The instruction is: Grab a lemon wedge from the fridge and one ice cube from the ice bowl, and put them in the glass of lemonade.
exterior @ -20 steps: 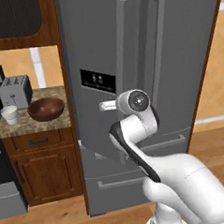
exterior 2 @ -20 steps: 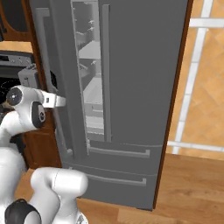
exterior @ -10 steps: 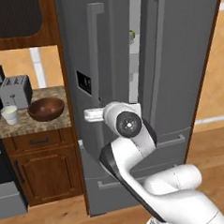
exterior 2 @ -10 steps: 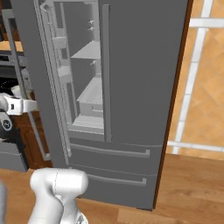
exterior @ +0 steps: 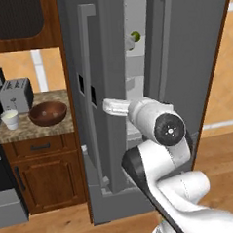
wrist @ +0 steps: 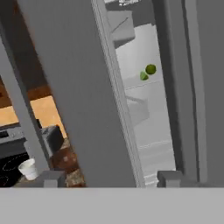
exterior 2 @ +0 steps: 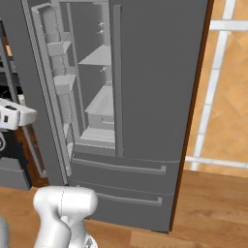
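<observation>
My gripper (wrist: 107, 178) stands open, holding nothing, the edge of the fridge (exterior 2: 145, 97)'s swung-out left door beyond its fingertips. Far inside on a shelf, the pale lemon wedge (wrist: 143, 76) sits just beside a darker green fruit (wrist: 151, 69). The ice bowl (exterior: 48, 113) and glass of lemonade (exterior: 10, 119) wait on the left counter (exterior: 26, 132), near the toaster (exterior: 16, 94).
</observation>
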Tool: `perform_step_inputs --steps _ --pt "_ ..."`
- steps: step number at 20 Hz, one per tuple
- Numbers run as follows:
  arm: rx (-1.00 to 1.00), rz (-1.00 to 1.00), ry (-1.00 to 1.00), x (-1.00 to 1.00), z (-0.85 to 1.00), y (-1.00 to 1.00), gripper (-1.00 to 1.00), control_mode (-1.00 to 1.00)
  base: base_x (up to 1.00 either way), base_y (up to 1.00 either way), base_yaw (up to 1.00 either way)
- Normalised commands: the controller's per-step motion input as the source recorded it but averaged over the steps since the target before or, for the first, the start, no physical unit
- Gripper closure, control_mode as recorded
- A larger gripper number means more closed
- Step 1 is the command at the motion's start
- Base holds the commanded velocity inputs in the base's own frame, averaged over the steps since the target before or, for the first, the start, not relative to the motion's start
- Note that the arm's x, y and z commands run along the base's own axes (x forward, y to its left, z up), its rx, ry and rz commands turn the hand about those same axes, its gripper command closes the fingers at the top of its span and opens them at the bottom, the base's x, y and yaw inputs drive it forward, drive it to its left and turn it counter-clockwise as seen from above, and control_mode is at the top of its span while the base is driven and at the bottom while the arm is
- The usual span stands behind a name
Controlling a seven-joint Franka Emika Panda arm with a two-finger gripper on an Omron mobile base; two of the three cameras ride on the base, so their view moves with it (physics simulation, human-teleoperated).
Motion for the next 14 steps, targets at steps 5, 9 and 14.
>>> perform_step_inputs --steps 5,9,14 --pt "0.84 -0.03 0.16 -0.20 -0.17 -1.00 -1.00 -1.00 0.00 0.00 0.00" --pt "0.95 0.00 0.29 0.00 -0.87 -1.00 -1.00 -1.00 0.00 0.00 0.00" --pt "0.91 0.01 0.31 0.00 -1.00 -0.61 -1.00 -1.00 0.00 0.00 0.00"
